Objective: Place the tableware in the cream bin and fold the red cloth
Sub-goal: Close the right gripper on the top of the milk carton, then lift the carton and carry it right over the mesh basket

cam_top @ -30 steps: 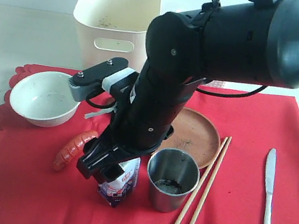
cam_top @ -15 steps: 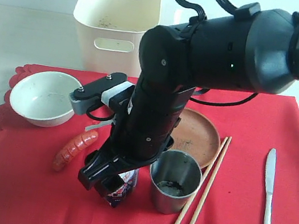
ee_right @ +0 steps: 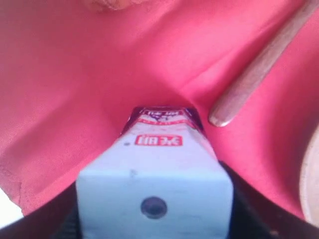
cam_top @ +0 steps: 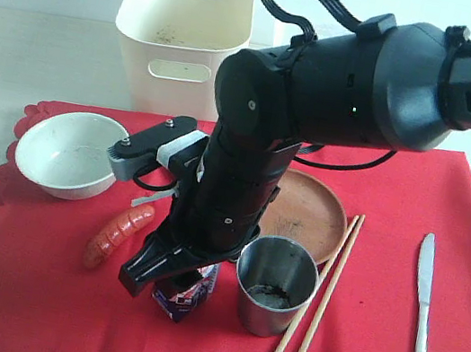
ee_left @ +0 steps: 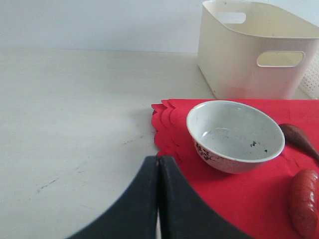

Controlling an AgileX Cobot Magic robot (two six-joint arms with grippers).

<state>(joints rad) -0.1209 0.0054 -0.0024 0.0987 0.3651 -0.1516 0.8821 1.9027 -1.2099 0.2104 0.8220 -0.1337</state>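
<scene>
Right now the right gripper (cam_top: 158, 276) straddles a small milk carton (ee_right: 155, 169) on the red cloth (cam_top: 387, 349), beside the steel cup (cam_top: 274, 283), and clamps it. The left gripper (ee_left: 158, 199) is clenched, empty. The bowl (ee_left: 234, 134) sits on the red cloth, with the cream bin (cam_top: 184, 30) behind.

- Exterior: set high, on the side of the red cloth (cam_top: 371, 337) opposite the cream bin (cam_top: 182, 39), facing down and across it; middling range, with the right arm (cam_top: 323, 91) filling the middle.
- Left wrist: low over the counter (ee_left: 75, 124), facing nearly level past the left fingers (ee_left: 142, 209) toward the bowl (ee_left: 234, 134), sausage (ee_left: 305, 201) and bin; all three shared with the exterior.
- Right wrist: very close, facing steeply down onto the milk carton (ee_right: 157, 184), cloth behind; carton shared with the exterior, partly hidden there by the arm.
</scene>
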